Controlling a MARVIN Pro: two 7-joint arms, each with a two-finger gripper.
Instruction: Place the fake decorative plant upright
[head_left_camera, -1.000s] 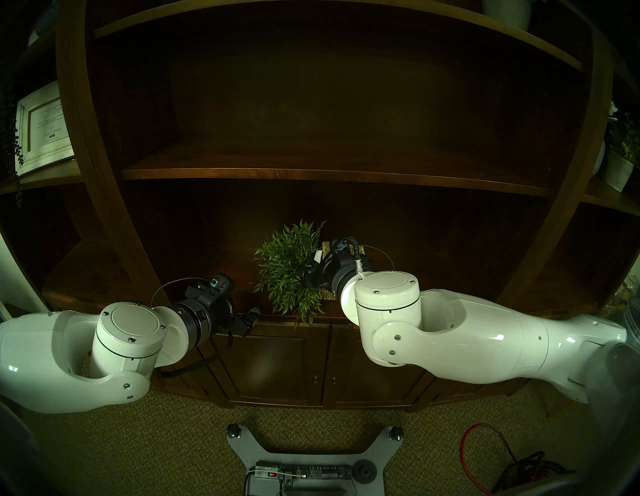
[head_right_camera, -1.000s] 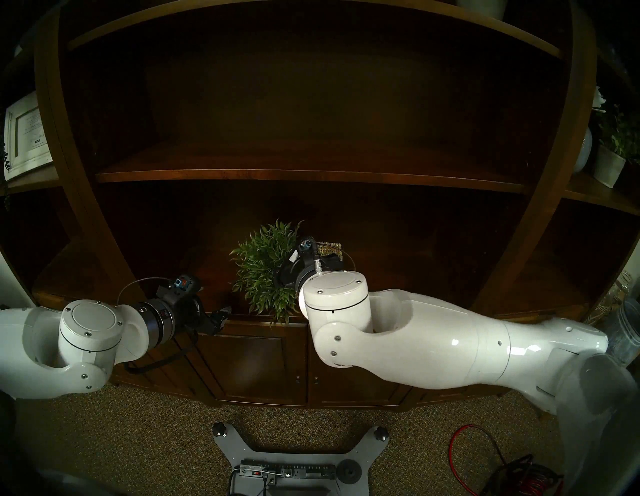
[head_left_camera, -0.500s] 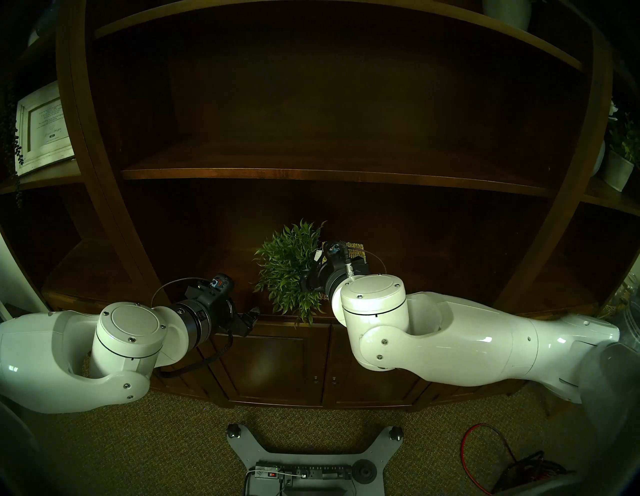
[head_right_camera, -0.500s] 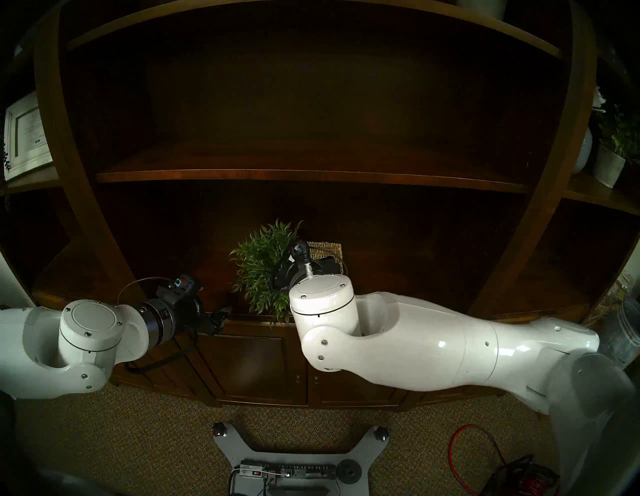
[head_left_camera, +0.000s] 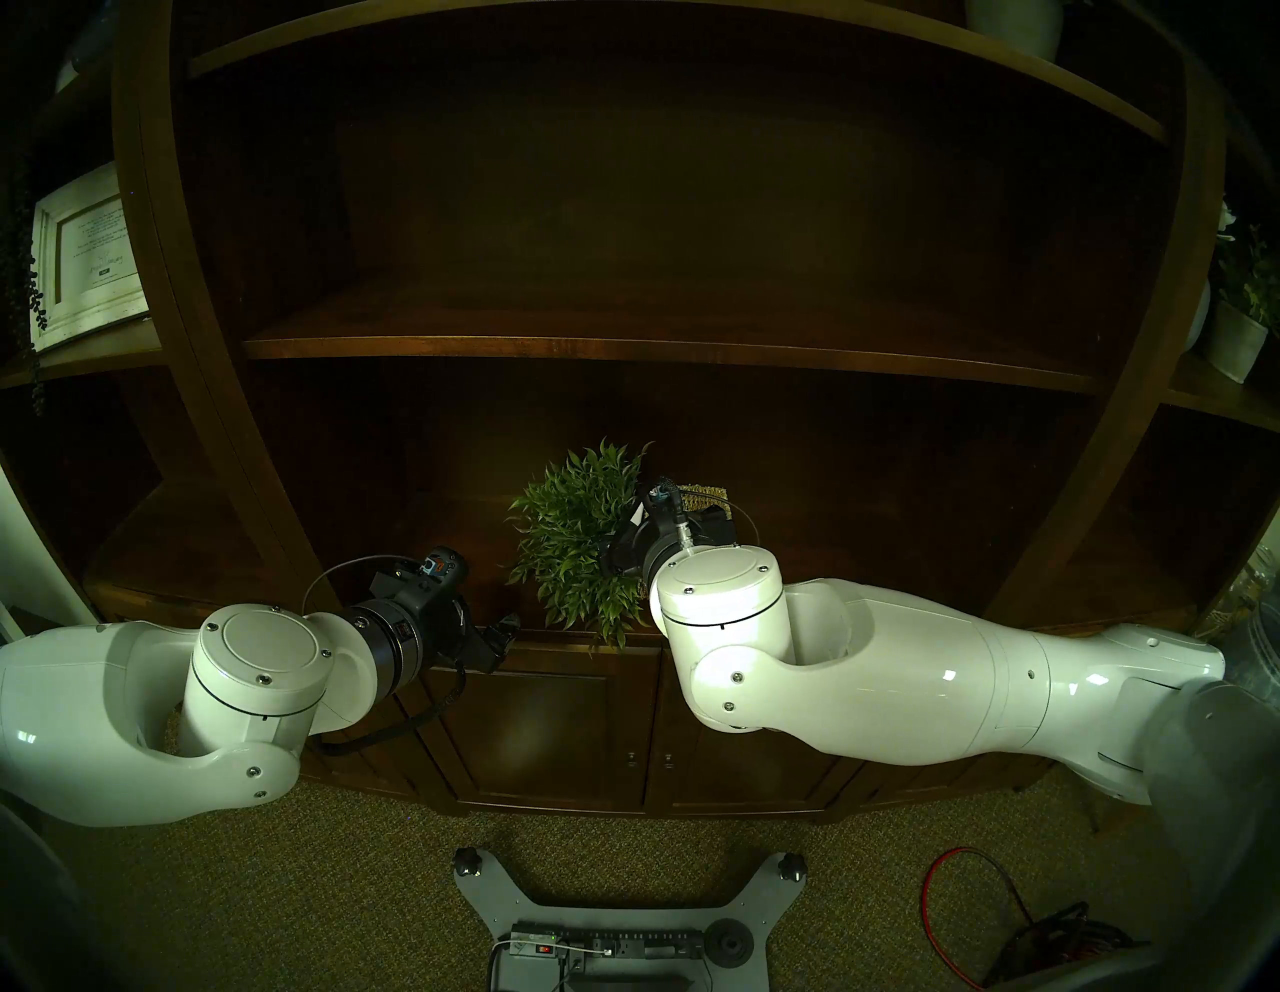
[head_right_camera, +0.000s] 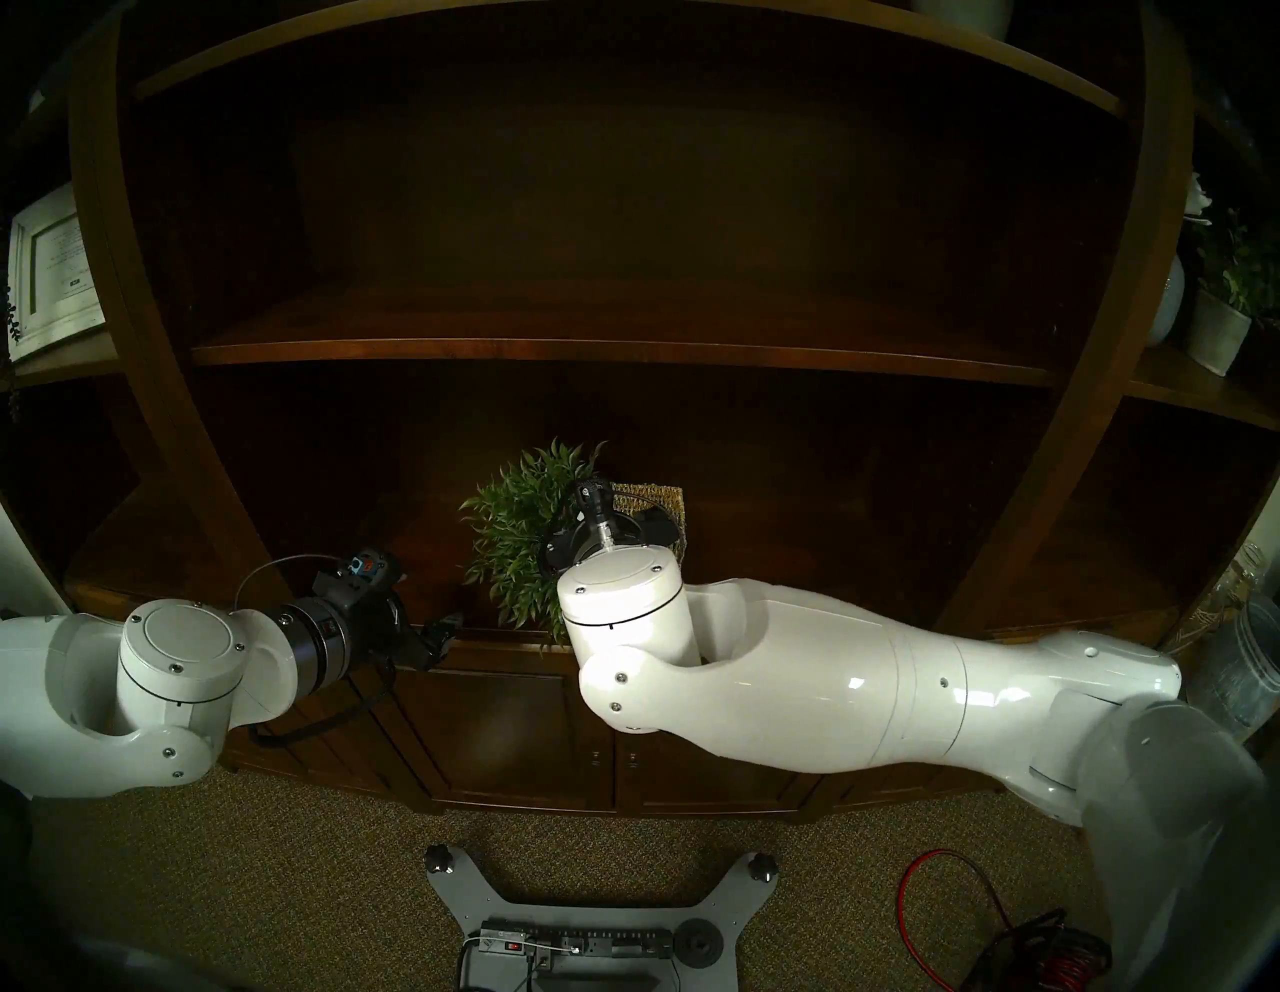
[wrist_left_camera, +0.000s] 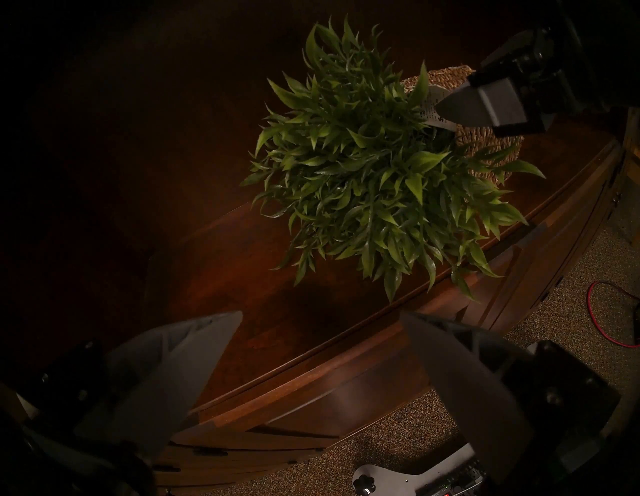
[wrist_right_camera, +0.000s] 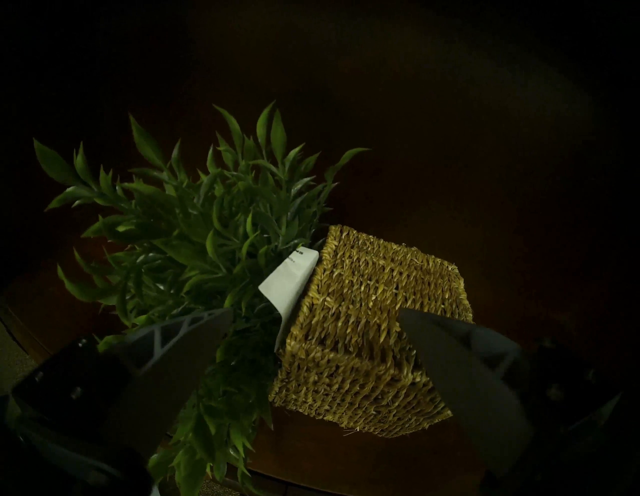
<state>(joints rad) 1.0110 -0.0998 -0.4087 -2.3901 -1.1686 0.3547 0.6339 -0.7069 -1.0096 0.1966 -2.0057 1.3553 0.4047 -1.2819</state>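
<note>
Dark brown wooden cabinet shelf (head_left_camera: 443, 526) carries bushy green fake plant in square woven-straw basket (wrist_right_camera: 363, 311), tipped on side, leaves overhanging front edge.

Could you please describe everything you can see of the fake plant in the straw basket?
The fake decorative plant is a bushy ball of narrow pointed green leaves in a square tan woven-straw basket with a white paper tag. It lies tipped on its side on the dark wooden shelf, leaves overhanging the front edge. The open right gripper straddles the basket's rim.

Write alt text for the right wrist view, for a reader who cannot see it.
A fake plant lies tipped on its side on a dark wooden shelf, its square woven basket and white paper tag facing the camera. The right gripper hangs just above, its jaws open on either side of the basket's rim.
</note>
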